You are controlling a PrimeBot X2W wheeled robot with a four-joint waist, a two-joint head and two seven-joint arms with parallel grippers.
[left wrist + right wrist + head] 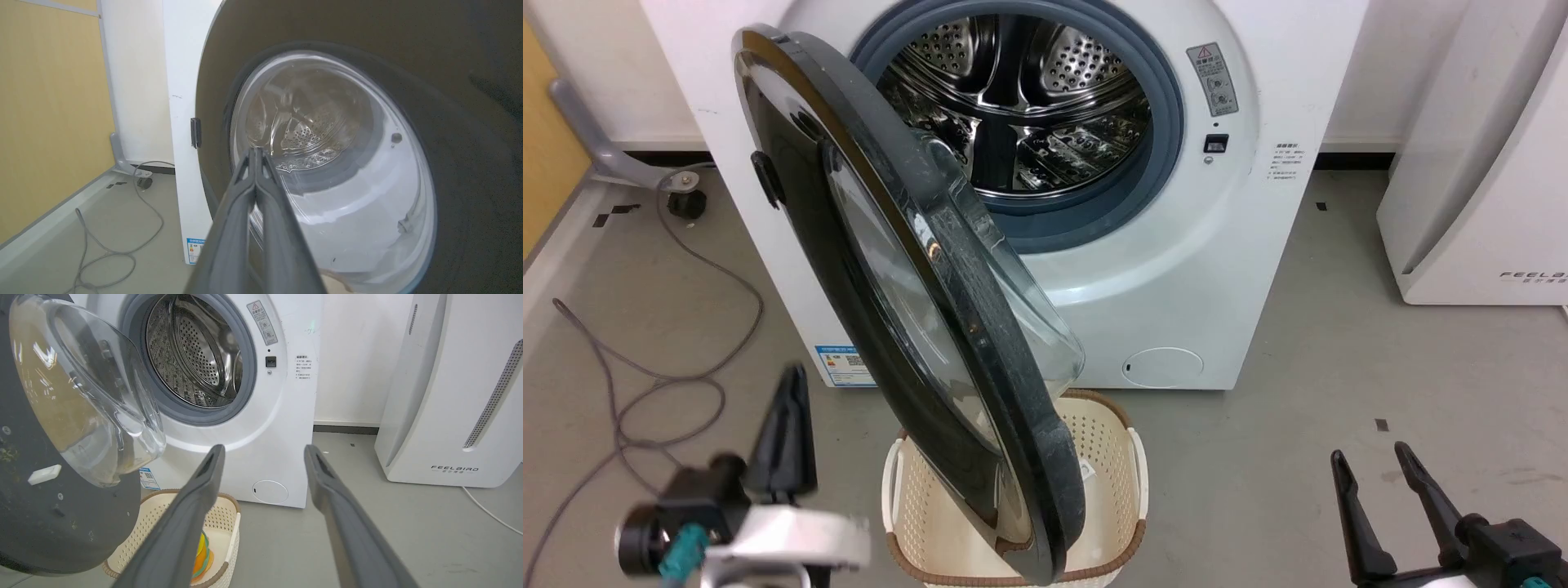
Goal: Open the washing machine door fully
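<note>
The washing machine (1192, 269) stands with its steel drum (1021, 106) exposed. Its round black door (1013, 408), hinged on the left, is swung out about halfway and turns its edge toward me, the glass bowl bulging to the right. My left gripper (788, 392) is shut and empty, low on the left of the door's outer face. In the left wrist view its tips (255, 153) point at the door (470, 122) window; contact is unclear. My right gripper (1368, 455) is open at the lower right, its open fingers (264, 449) aimed at the machine front (282, 428), with the door's inner side (61, 522) on the left.
A cream perforated laundry basket (1107, 457) sits on the floor under the door's lower edge, with colourful items inside (202, 555). A white FEELBIRD appliance (1478, 204) stands at the right. A grey cable (686, 384) loops on the left floor near a grey caster leg (682, 200).
</note>
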